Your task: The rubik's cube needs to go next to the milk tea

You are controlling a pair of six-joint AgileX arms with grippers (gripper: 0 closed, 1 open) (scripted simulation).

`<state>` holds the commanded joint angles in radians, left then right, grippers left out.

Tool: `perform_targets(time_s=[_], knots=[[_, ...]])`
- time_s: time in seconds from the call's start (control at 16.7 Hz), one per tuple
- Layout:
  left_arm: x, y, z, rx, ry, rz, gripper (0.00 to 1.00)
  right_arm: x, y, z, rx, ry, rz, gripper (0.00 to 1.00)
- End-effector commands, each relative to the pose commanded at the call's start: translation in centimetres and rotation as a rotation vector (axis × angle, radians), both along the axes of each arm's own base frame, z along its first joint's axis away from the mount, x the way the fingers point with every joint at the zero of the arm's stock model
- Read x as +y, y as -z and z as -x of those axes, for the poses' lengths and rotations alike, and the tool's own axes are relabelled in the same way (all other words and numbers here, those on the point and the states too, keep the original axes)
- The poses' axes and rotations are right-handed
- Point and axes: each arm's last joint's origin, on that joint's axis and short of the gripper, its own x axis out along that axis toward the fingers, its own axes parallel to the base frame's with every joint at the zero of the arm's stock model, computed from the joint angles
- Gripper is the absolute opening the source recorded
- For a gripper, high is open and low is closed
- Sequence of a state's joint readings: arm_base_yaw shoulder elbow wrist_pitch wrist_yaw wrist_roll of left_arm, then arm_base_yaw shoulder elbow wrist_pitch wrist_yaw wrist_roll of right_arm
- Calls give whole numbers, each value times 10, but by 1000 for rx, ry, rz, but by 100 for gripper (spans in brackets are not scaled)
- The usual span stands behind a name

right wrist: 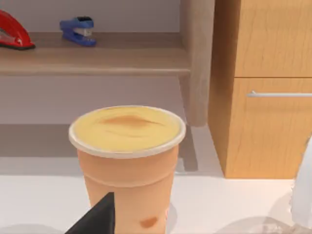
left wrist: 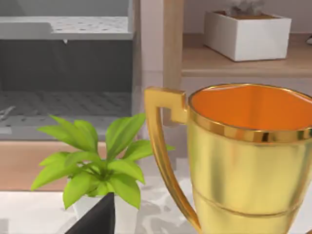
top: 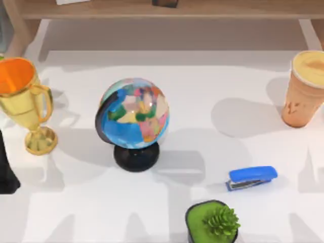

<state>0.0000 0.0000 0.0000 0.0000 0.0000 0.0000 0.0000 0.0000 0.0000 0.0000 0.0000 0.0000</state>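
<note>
Seemingly the job is at its very beginning: nothing sits beside the milk tea [top: 305, 91] yet, and the whole carry remains to be done. The milk tea stands upright at the far right edge of the tabletop [top: 212, 81], a tall tapered orange-tan cup with a pale yellow flat lid and a few small dark marks low on its side. It is close in front of the right gripper [right wrist: 97, 217], whose dark tip juts up before the cup wall in the right wrist view. The left gripper [left wrist: 97, 217] is just in front of a gold trophy cup [top: 23, 101] at the far left of the tabletop, well apart from the milk tea. Whether either gripper is open or closed I cannot tell, and neither can be seen holding anything. Where the rubik's cube lies I cannot tell either, so I would judge that finding it and picking it up is the first step still owed. Between the two grippers stand a globe [top: 132, 114], a blue stapler [top: 251, 177] and a small potted succulent [top: 212, 223]. The bare patch of tabletop just left of the milk tea looks like the natural spot for the cube.
</note>
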Motion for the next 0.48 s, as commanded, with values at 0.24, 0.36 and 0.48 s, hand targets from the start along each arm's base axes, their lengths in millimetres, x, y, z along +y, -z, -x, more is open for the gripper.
perform_targets(time_s=[0.24, 0.36, 0.48], knots=[[0, 0, 0, 0, 0, 0, 100, 1, -8, 0, -1, 0, -1, 100], [0, 0, 0, 0, 0, 0, 100, 4, -27, -1, -2, 0, -3, 100], [0, 0, 0, 0, 0, 0, 100, 8, -57, -6, -5, 0, -5, 100]])
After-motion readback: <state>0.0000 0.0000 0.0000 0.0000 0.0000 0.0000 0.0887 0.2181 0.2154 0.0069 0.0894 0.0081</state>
